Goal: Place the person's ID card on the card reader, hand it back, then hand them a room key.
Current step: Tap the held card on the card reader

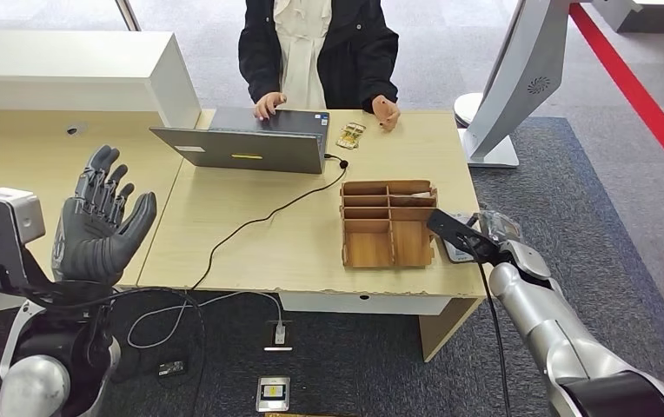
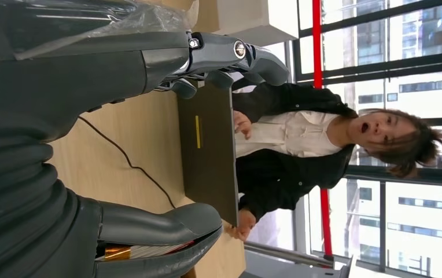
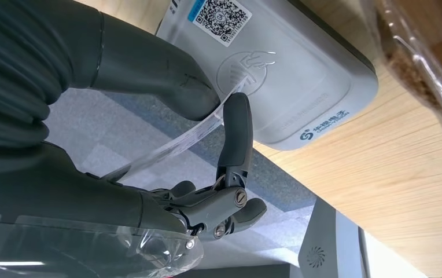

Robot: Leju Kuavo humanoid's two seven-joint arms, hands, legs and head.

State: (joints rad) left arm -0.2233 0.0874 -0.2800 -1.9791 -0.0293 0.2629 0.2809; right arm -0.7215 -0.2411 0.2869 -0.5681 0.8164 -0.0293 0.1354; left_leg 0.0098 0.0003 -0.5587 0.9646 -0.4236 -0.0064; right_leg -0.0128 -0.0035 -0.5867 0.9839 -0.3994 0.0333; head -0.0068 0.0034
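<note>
My right hand (image 1: 483, 233) hovers at the table's right edge, just over the grey card reader (image 1: 452, 252). In the right wrist view its thumb and a finger (image 3: 234, 136) pinch a thin ID card (image 3: 172, 145), seen edge-on, slightly above the card reader (image 3: 288, 75) with its QR label. My left hand (image 1: 98, 221) is raised over the table's left part, fingers spread and holding nothing (image 2: 120, 75). The person (image 1: 320, 52) sits behind the desk, one hand on the laptop (image 1: 250, 143), the other near a small tan key tag (image 1: 351, 135).
A wooden divided organiser (image 1: 388, 223) stands just left of the reader. A black cable (image 1: 250, 226) runs from the laptop across the table and over its front edge. A white counter (image 1: 68, 65) sits at the back left, and a white stand (image 1: 511, 95) beyond the table's right end.
</note>
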